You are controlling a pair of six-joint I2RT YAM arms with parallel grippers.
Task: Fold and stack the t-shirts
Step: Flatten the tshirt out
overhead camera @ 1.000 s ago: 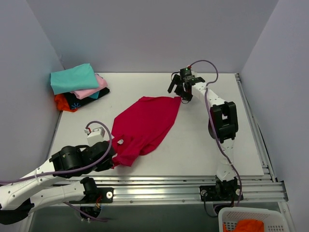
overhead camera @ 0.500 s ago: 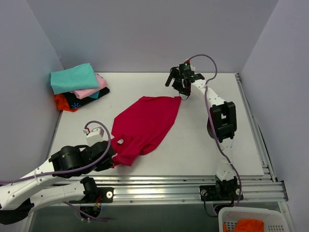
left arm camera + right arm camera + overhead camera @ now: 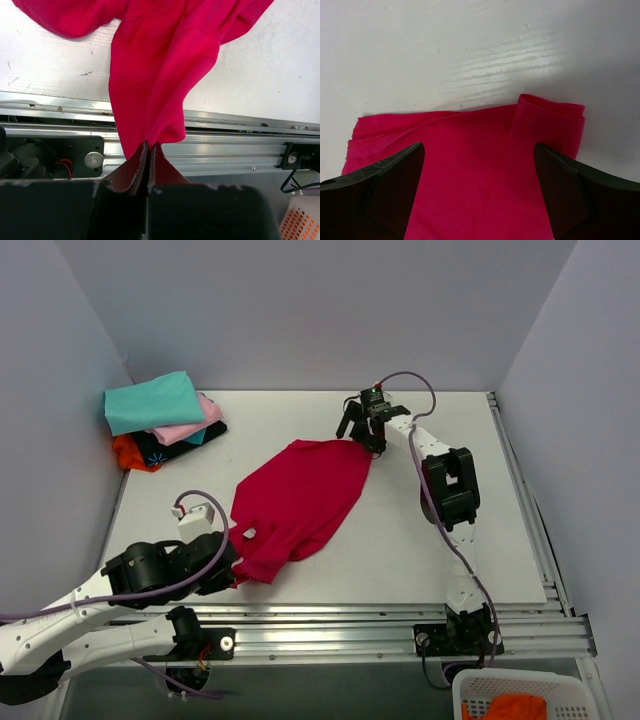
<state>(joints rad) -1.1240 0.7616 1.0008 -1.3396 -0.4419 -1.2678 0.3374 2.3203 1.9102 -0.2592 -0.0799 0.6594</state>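
A crimson-red t-shirt [image 3: 300,502] lies spread diagonally on the white table. My left gripper [image 3: 228,565] is shut on its near corner, which shows pinched between the pads in the left wrist view [image 3: 150,107]. My right gripper [image 3: 362,432] is open and hovers over the shirt's far corner, where the edge [image 3: 485,165] is folded over; its fingers [image 3: 390,180] stand wide on either side of the cloth. A pile of folded shirts sits at the far left: teal [image 3: 150,402] on top, pink [image 3: 188,426], black [image 3: 180,448] and orange [image 3: 132,452] beneath.
Grey walls close in the table on three sides. An aluminium rail [image 3: 350,618] runs along the near edge and also shows in the left wrist view [image 3: 240,145]. A white basket [image 3: 520,698] with orange cloth stands below the table at the near right.
My right gripper has swung left and down from beside the shirt's far corner to over it. The left gripper and the shirt have barely moved.
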